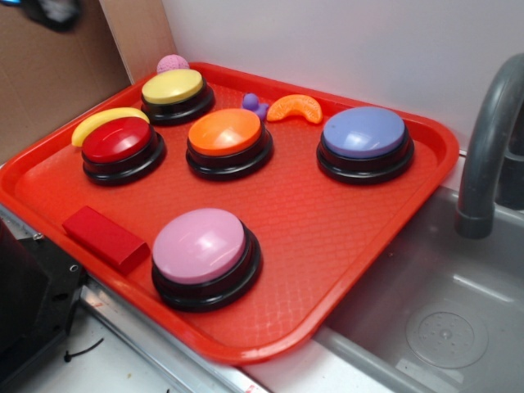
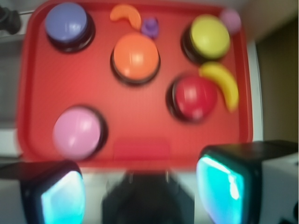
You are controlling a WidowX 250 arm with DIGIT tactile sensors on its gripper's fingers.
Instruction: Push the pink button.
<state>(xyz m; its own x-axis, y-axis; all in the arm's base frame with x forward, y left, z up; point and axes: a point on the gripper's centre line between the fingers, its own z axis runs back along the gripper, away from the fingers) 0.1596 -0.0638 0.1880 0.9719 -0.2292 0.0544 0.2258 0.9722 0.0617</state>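
Pink button (image 1: 201, 245): round, no long axis; glossy pale pink dome facing up on a black circular base. Sits upright at the near edge of the red tray (image 1: 344, 246), whose plastic has a cross-hatched texture, beside a matte red block (image 1: 105, 237). Hand (image 2: 140, 191): fingers spread wide, holding nothing, above the tray's near edge.

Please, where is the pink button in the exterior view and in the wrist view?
Exterior: pink button sits low and centre-left, at the tray's near edge.
Wrist: lower left, blurred.
Shared landmark: the red block beside it, seen in the wrist view to its right.
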